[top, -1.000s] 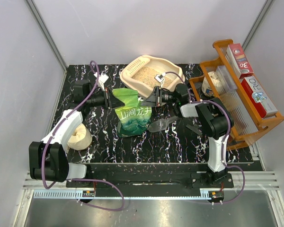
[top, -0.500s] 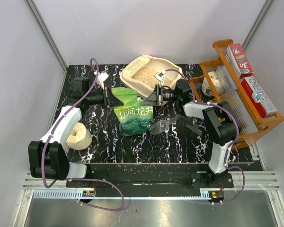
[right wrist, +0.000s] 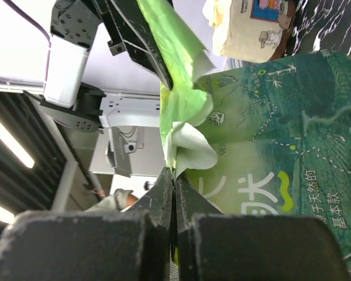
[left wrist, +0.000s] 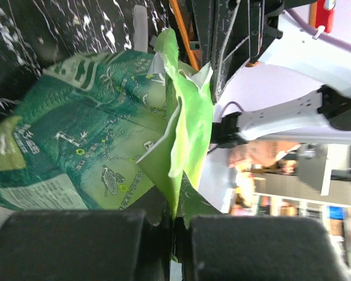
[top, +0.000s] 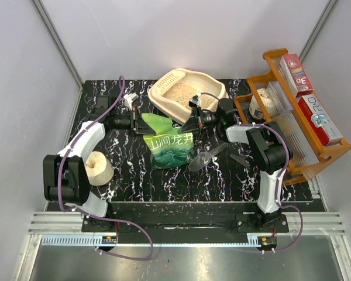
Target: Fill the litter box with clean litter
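Note:
The cream litter box sits at the back of the table with pale clean litter in it. In front of it stands a green printed bag. My left gripper is shut on the bag's top left corner, and my right gripper is shut on its top right corner. In the left wrist view, the gripper pinches the light-green folded edge of the bag. In the right wrist view, the gripper clamps the bag at its torn top flap.
A clear plastic scoop lies just right of the bag. A cream tape roll rests at the left by the left arm. An orange wooden rack with boxes fills the right side, close behind the right arm.
Both grippers have shut on the bag's top corners. The left arm has swung further back and the bag's top is now stretched between the two grippers.

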You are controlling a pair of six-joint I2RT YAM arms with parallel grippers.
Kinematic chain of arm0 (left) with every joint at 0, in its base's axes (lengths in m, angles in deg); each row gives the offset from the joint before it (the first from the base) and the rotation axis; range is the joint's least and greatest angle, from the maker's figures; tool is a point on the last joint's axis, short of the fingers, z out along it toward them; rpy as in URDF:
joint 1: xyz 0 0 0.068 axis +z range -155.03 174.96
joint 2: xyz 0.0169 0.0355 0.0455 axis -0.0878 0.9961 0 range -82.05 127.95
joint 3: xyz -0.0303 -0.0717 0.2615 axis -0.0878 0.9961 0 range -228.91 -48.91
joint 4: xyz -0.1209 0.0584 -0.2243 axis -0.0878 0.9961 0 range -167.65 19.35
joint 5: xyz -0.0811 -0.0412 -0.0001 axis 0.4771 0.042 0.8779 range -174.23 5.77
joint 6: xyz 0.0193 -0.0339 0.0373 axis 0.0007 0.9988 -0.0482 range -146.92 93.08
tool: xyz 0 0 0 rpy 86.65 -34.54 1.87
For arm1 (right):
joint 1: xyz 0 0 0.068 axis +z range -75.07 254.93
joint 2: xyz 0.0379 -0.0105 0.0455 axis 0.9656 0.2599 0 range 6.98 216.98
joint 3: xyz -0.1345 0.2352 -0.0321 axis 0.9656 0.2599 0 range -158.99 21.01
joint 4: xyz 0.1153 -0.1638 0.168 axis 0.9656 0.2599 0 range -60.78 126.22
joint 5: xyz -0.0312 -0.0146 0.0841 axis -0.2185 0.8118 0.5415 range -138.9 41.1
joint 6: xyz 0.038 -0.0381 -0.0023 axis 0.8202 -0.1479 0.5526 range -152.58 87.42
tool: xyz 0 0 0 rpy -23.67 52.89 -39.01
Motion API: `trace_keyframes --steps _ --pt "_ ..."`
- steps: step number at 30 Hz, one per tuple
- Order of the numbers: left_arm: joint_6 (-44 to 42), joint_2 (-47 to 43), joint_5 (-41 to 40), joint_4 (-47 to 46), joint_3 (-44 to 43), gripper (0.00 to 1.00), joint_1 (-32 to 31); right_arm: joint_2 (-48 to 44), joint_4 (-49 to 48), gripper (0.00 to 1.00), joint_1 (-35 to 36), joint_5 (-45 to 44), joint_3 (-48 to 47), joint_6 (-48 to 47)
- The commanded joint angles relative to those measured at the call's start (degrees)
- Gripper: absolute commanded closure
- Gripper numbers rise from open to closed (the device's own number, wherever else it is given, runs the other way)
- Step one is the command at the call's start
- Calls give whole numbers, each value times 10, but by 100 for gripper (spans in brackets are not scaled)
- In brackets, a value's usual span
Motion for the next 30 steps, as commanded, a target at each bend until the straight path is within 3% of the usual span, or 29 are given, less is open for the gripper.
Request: trace_keyframes --steps 1,3,4,7,8,9,10,11,12,13,15,19,23,30 --pt "109 27 37 -28 36 100 37 -24 14 100 -38 86 -48 103" --pt "178 28 55 -71 60 100 40 -29 83 100 -39 91 -62 67" --pt "193 30 59 -89 64 100 40 -31 173 100 -38 90 -67 47" --pt "243 35 66 -137 81 100 41 -31 324 100 -38 77 -92 -17" --pt "238 35 61 -144 74 93 42 -30 359 100 -38 75 -107 -36" --pt "211 29 52 -137 62 81 44 -29 396 100 -38 73 -115 -73" --pt "170 25 36 -78 42 77 46 -28 430 100 -38 72 -121 -80" --pt "63 20 -22 -36 -6 71 47 -29 431 100 -38 72 -122 -81" --pt "10 3 -53 17 -29 64 47 -28 434 100 -38 70 -123 -86" --pt "-33 -10 -80 24 -44 61 47 -28 454 100 -38 69 -126 -94" --pt "-128 -75 -146 7 -43 56 47 -29 468 100 -37 69 -133 -107" --pt "-243 -183 -173 -122 21 44 34 -29 485 100 -38 69 -132 -118" --pt "-391 -199 -197 -103 25 43 -61 -23 497 100 -38 66 -122 -121" --pt "-511 -147 -256 -116 22 42 -167 -27 500 100 -38 68 -118 -127"
